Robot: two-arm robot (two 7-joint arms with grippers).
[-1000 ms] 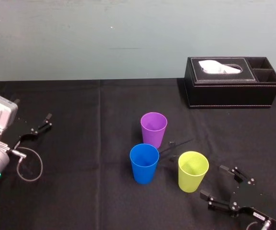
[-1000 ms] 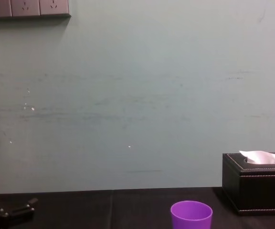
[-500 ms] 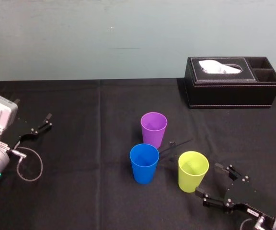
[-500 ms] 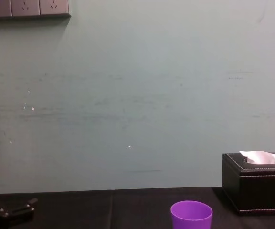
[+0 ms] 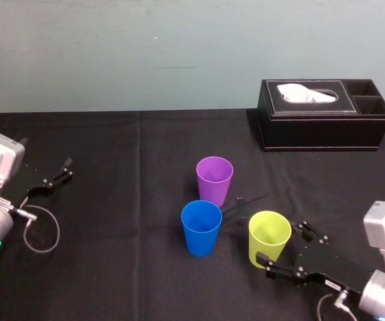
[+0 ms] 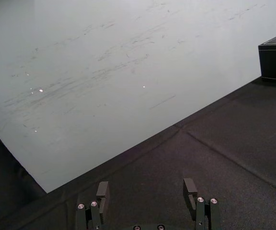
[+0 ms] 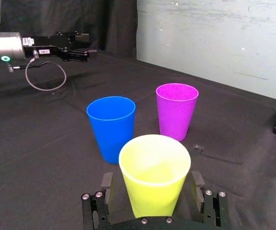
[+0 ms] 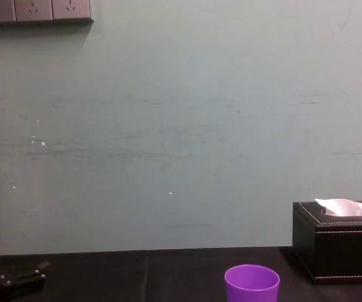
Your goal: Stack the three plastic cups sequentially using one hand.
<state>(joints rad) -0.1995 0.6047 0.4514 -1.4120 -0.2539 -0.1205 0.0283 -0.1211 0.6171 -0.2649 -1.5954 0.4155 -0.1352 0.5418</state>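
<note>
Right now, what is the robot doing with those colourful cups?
The robot is set to pick up a cup so it can stack them. Its right gripper has its open fingers on either side of the yellow-green cup, but has not squeezed it. The blue cup and the purple cup stand upright close by on the black table. Nothing is stacked yet. The left gripper is parked, open, far off at the left.

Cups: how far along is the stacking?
Done: nothing stacked; purple cup, blue cup and yellow-green cup stand apart. In hand: right gripper, open, fingers flanking the yellow-green cup, not yet closed. To do: grasp it and stack all three. Left gripper is parked at far left.
</note>
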